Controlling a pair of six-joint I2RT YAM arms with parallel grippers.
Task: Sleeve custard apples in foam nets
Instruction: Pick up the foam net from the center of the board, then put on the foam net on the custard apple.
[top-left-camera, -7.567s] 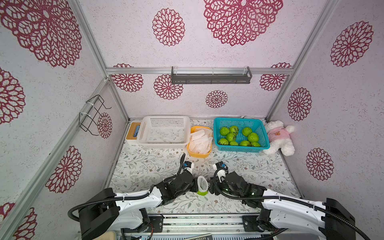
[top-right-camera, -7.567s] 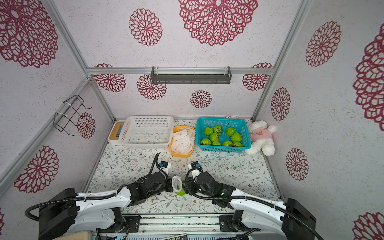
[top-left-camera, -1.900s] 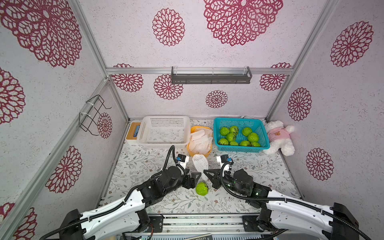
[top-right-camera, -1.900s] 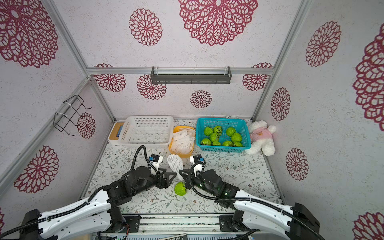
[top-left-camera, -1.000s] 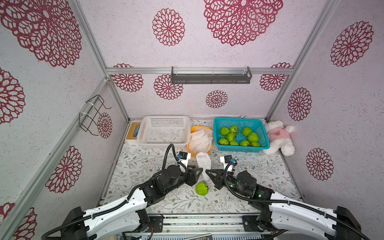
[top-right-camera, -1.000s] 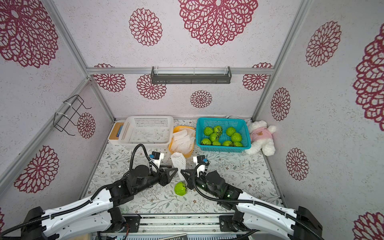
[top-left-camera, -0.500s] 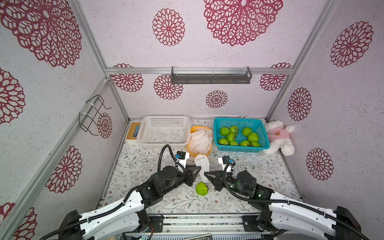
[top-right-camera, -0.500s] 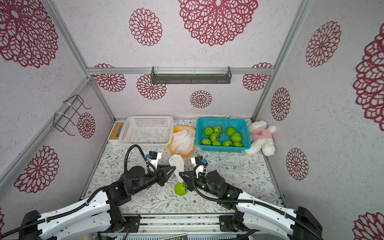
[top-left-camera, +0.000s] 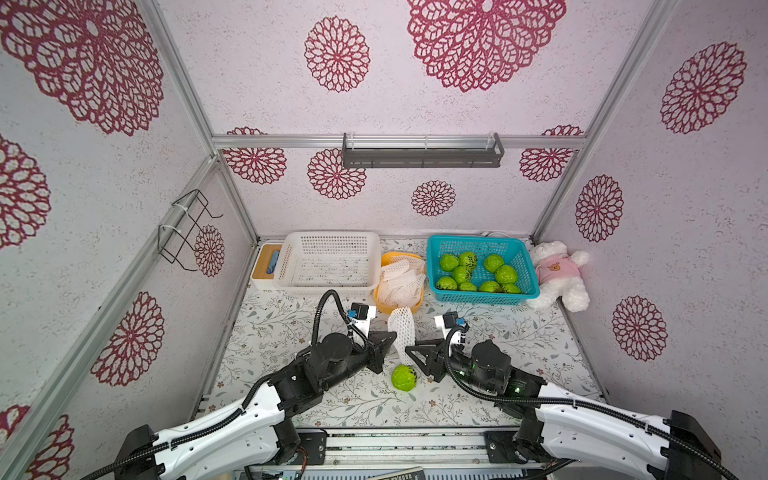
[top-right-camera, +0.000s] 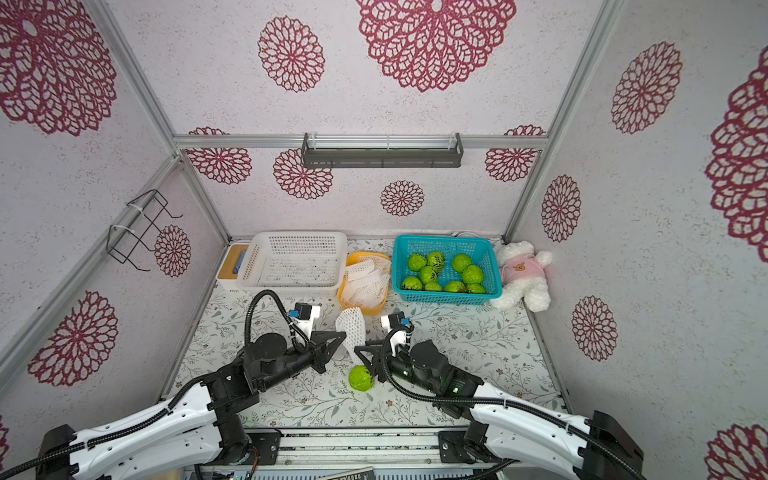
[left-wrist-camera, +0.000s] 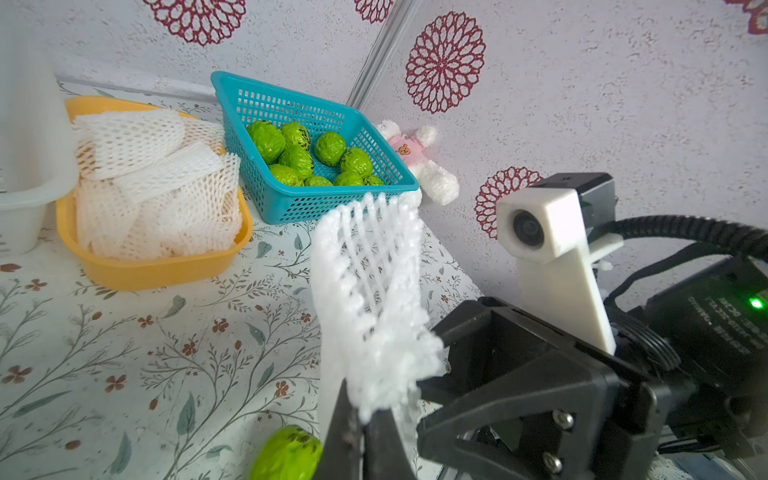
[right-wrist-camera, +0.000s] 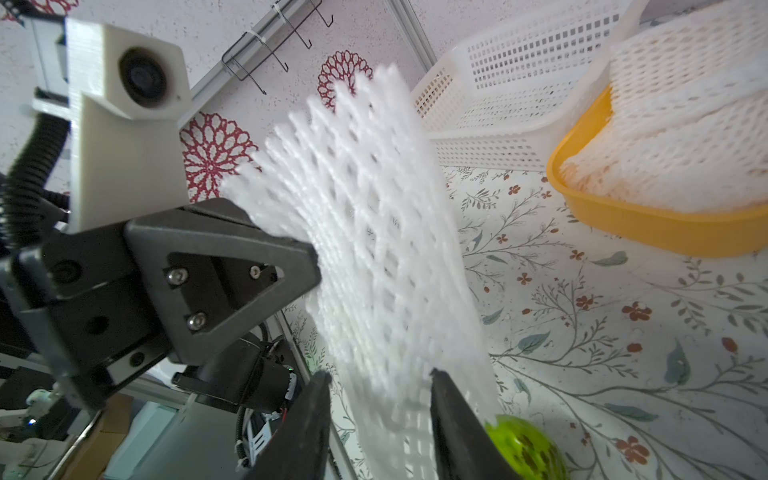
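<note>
A white foam net (top-left-camera: 402, 332) stands upright in the air between my two grippers, above the table's front middle. My left gripper (left-wrist-camera: 359, 411) is shut on the net's side edge (left-wrist-camera: 374, 316). My right gripper (right-wrist-camera: 379, 374) is open; the net (right-wrist-camera: 374, 249) hangs between its spread fingers, and I cannot tell whether it touches them. One loose custard apple (top-left-camera: 404, 377), bright green with dark blotches, lies on the table just below the grippers, also visible in a top view (top-right-camera: 360, 378). More custard apples (top-left-camera: 478, 270) fill the blue basket (top-left-camera: 473, 241) at the back right.
A yellow tray (top-left-camera: 384, 309) piled with foam nets (top-left-camera: 401, 276) sits behind the grippers. A white perforated basket (top-left-camera: 332, 239) and a wood-topped box (top-left-camera: 266, 262) stand at the back left. A white teddy (top-left-camera: 557, 274) lies by the right wall.
My left gripper has closed on the foam net, and my right gripper, which held it, has opened. The loose custard apple has stayed where it was.
</note>
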